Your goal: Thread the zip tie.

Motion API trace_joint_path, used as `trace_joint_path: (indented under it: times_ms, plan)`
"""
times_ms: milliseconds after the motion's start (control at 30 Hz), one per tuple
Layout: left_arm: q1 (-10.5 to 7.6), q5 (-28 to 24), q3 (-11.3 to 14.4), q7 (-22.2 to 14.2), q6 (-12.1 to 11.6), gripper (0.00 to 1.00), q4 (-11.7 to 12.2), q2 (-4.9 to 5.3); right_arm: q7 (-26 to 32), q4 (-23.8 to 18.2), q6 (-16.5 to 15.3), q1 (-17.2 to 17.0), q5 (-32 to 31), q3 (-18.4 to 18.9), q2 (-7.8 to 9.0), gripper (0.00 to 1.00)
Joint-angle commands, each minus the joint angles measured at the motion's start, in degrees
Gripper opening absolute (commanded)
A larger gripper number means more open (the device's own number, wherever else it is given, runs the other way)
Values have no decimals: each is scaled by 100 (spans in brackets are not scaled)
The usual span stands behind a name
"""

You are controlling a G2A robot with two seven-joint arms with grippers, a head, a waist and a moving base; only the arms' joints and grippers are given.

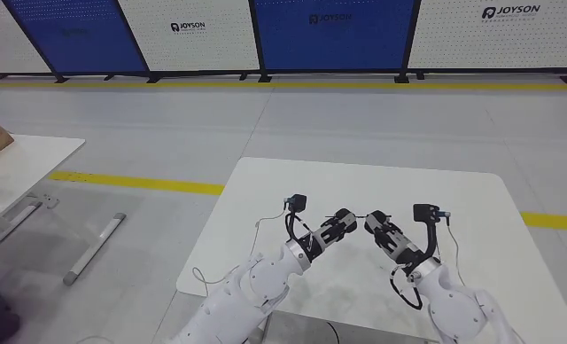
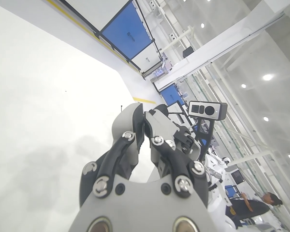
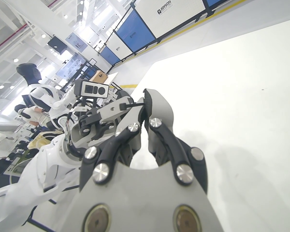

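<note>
A thin black zip tie hangs above the white table, between my two grippers. Its small square head lies against the left gripper's finger, and its strap runs into the pads of my right gripper, which is shut on it. My left gripper is shut too, with a short black tip sticking out beside its fingers. In the top view the left gripper and right gripper meet tip to tip over the table's near middle.
The table's far edge and left edge border grey floor with a yellow line. Another white table stands to the left. Blue and white panels close off the back.
</note>
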Motion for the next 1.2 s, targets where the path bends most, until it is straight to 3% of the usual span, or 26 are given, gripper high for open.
trace_joint_path:
  times_ms: [0, 433, 467, 533, 633, 667, 733, 767, 1167]
  plan:
    - [2, 33, -4, -27, -19, 0, -19, 4, 12, -2, 11, 9, -6, -12, 0, 0]
    - [88, 5, -100, -192, -131, 0, -127, 41, 86, 5, 70, 63, 28, -51, 2, 0]
    - [93, 4, -105, -188, -127, 3, -132, 42, 84, 2, 73, 61, 23, -51, 3, 0]
    - [103, -6, -112, -191, -119, 38, -139, 44, 77, -5, 79, 52, 10, -53, 4, 0]
    - [109, -15, -119, -202, -110, 36, -146, 47, 70, -21, 78, 32, -7, -50, 8, 0]
    - [111, -13, -120, -202, -106, 30, -147, 47, 69, -26, 77, 26, -11, -48, 10, 0]
    - [114, -2, -120, -195, -96, 5, -150, 48, 68, -37, 74, 12, -19, -40, 13, 0]
    - [116, 1, -119, -191, -92, 0, -152, 48, 66, -41, 73, 8, -23, -37, 15, 0]
    - [128, 57, -114, -54, -59, 0, -183, 43, 15, -66, 75, -23, -34, 26, 29, 0]
